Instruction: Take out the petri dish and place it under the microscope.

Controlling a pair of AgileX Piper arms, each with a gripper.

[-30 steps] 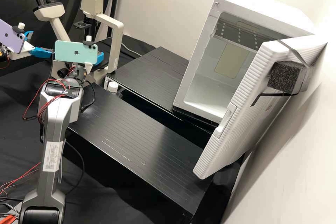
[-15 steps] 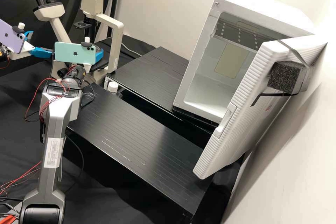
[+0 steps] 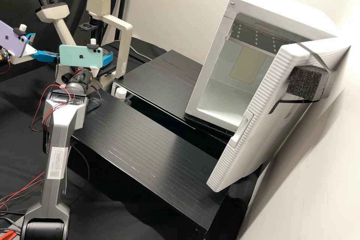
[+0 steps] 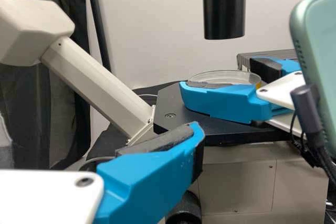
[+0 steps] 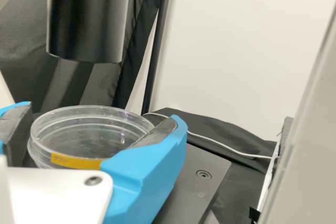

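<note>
- Right gripper (image 5: 101, 114) clasped the petri dish (image 5: 94, 137) at the stage (image 5: 191, 195); uneven release risked tipping.
- Left gripper (image 3: 45, 47) stood parted; straying inward risked collision.

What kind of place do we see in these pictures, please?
Probably a laboratory, or a bench arranged like one. A microscope stands there, a clear petri dish is near its stage, and there is a white cabinet with its door open, perhaps an incubator.

High view slants down; nearer wrist views share the microscope stage (image 4: 170, 106)
</note>
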